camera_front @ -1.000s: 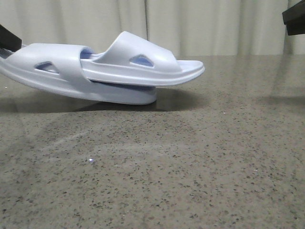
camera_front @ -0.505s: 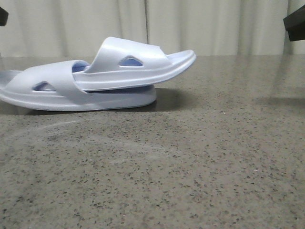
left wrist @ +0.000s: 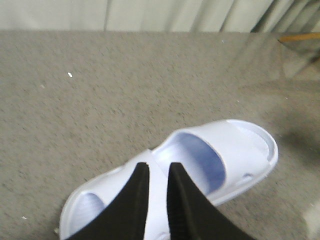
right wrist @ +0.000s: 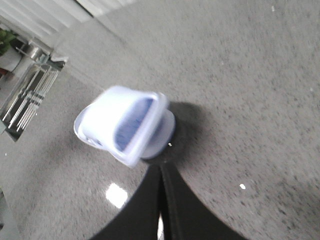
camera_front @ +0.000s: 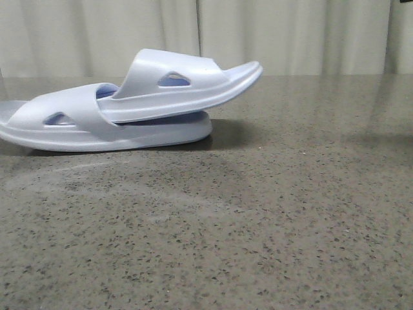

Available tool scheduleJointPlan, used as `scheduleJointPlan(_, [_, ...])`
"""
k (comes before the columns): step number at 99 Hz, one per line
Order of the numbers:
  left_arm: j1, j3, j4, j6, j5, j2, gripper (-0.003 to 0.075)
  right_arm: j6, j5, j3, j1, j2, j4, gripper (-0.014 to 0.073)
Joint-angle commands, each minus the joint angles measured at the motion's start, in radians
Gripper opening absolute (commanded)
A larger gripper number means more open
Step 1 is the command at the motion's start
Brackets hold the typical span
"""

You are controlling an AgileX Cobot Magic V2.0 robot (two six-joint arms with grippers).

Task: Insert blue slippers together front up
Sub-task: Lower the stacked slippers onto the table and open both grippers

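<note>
The two pale lavender-blue slippers lie nested on the table at the left of the front view. The lower slipper (camera_front: 97, 126) rests flat. The upper slipper (camera_front: 187, 87) is pushed under its strap, toe pointing right and tilted up. Only a tip of my right gripper shows in the front view, at the top right corner. In the left wrist view my left gripper (left wrist: 158, 166) hovers above the pair (left wrist: 235, 150), its fingers narrowly parted and holding nothing. In the right wrist view my right gripper (right wrist: 161, 167) is shut and empty, away from the blurred slippers (right wrist: 125, 125).
The speckled grey stone table (camera_front: 258, 226) stretches to the front and right of the slippers. Pale curtains (camera_front: 290, 32) hang behind its far edge. A metal rack (right wrist: 25, 95) stands beyond the table in the right wrist view.
The nested slippers came down from a tilted, lifted pose and now rest on the table. Both grippers, seen at the top corners before, have moved, the left one out of the front view and the right one almost out of it.
</note>
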Motion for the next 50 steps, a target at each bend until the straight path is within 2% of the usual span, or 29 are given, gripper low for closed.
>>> scheduleJointPlan(1, [-0.039,-0.004,-0.072,0.031,-0.149,-0.1,0.0015,-0.033,-0.057,0.014,0.036,-0.085,0.096,-0.0087])
scheduleJointPlan(12, [-0.141,0.078,-0.072,0.082,-0.383,-0.216,0.0015,-0.067,-0.281,0.084,0.136,-0.197,0.097,-0.0087])
scheduleJointPlan(24, [-0.305,0.202,-0.072,0.145,-0.66,-0.339,0.0015,-0.085,-0.548,0.151,0.278,-0.309,0.097,-0.0087])
scheduleJointPlan(35, [-0.427,0.327,-0.054,0.157,-0.801,-0.42,0.0015,-0.089,-0.759,0.231,0.406,-0.384,0.097,-0.0087])
scheduleJointPlan(50, [-0.561,0.5,-0.075,0.157,-0.944,-0.483,0.0015,-0.089,-0.955,0.393,0.539,-0.476,0.097,-0.0087])
